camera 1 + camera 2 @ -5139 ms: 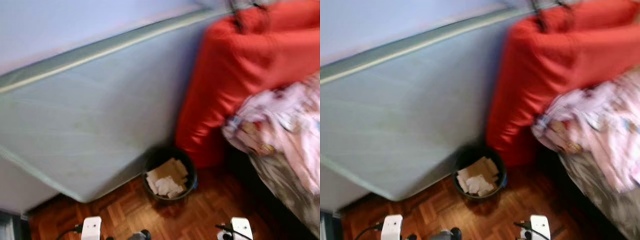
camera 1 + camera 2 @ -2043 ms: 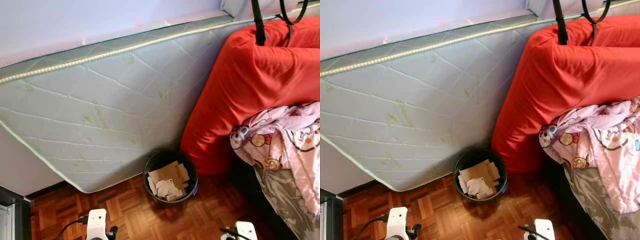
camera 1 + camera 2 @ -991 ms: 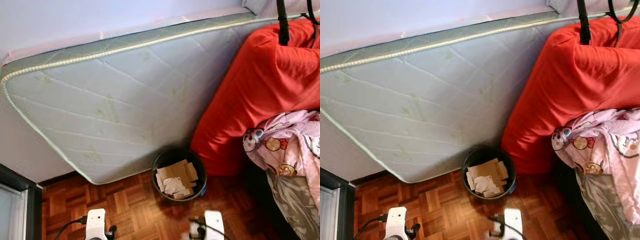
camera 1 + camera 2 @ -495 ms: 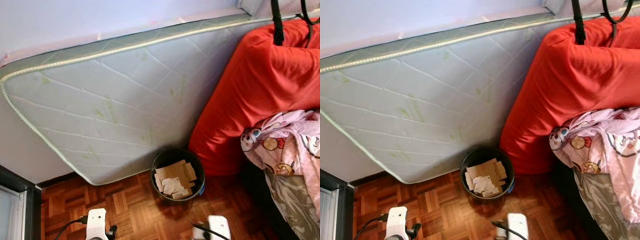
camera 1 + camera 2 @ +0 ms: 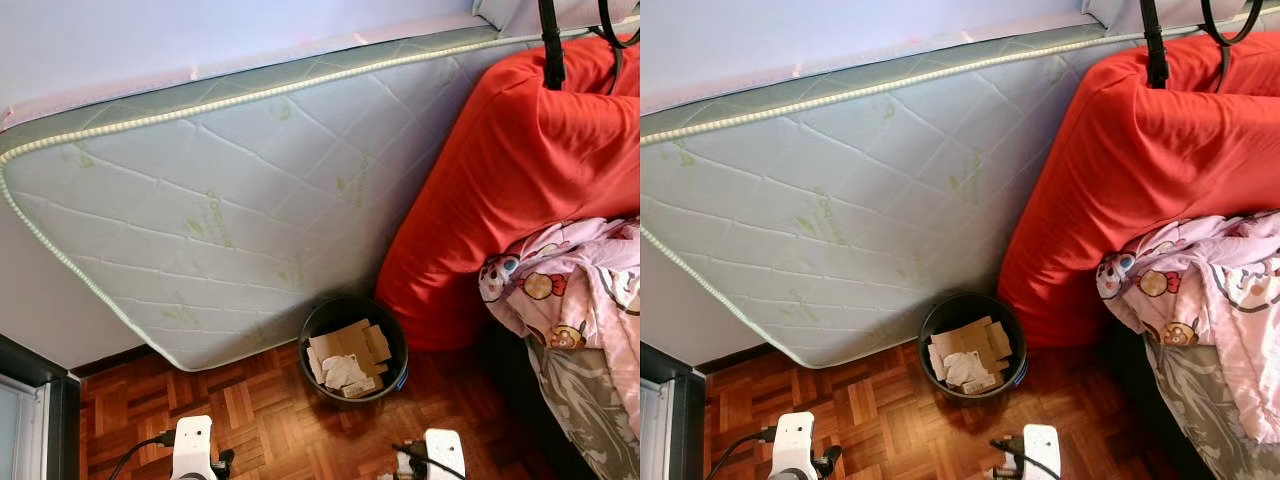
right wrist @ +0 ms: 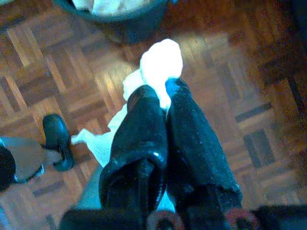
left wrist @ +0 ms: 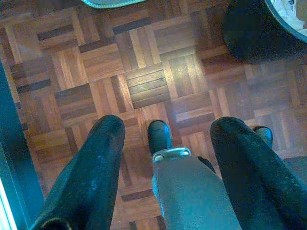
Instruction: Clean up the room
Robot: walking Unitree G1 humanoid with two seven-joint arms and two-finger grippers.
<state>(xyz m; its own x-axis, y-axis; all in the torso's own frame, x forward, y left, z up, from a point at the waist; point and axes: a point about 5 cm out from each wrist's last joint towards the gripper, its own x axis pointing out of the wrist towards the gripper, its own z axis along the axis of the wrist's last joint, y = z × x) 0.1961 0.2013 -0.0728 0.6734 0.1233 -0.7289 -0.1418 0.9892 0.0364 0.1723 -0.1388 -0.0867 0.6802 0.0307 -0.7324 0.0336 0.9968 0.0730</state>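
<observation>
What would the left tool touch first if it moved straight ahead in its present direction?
Probably the bare parquet floor. The left tool, open, points down at it; the black bin lies off to one side, though depth is unclear.

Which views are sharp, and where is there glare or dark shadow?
Both eye views are sharp and evenly lit. The right wrist view is soft, and the white tissue in the right gripper is overexposed by glare. The left wrist view is dim, with the bin in deep shadow.
</observation>
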